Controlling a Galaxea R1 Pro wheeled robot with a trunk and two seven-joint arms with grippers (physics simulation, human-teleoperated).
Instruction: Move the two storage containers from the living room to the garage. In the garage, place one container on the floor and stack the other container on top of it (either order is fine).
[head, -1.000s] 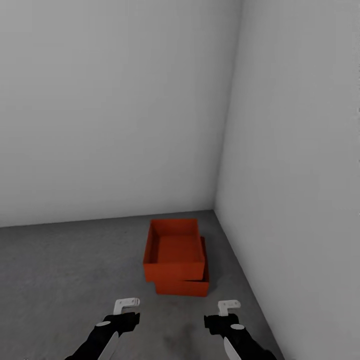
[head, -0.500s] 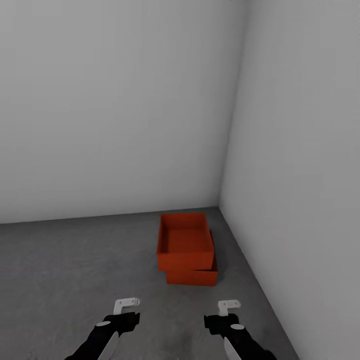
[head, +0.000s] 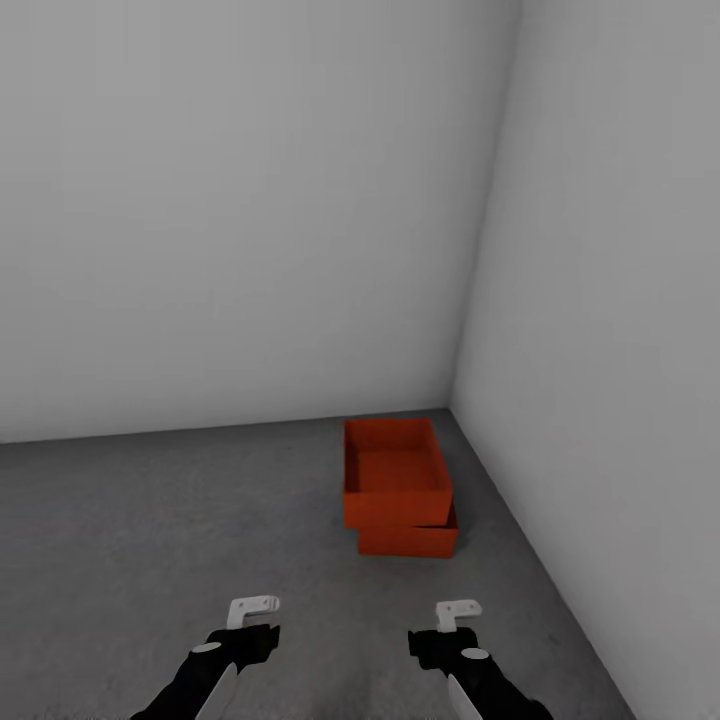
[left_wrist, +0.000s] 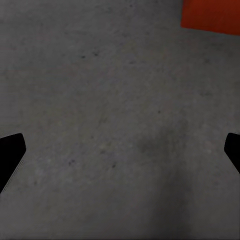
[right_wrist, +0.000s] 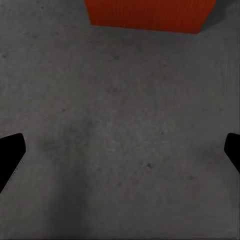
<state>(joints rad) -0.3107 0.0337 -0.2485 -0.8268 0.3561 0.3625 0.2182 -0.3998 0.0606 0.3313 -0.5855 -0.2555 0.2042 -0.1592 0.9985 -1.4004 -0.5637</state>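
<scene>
- 2 bins are stacked in the corner: the top bin (head: 395, 470) is set slightly askew on the lower bin (head: 408, 540) (on the floor (head: 150, 520)).
- The left gripper (left_wrist: 120, 150) and right gripper (right_wrist: 120, 150) are held wide apart, apparently empty.

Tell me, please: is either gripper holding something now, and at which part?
Nothing is held. The left gripper and right gripper are open and empty above the grey concrete floor.
</scene>
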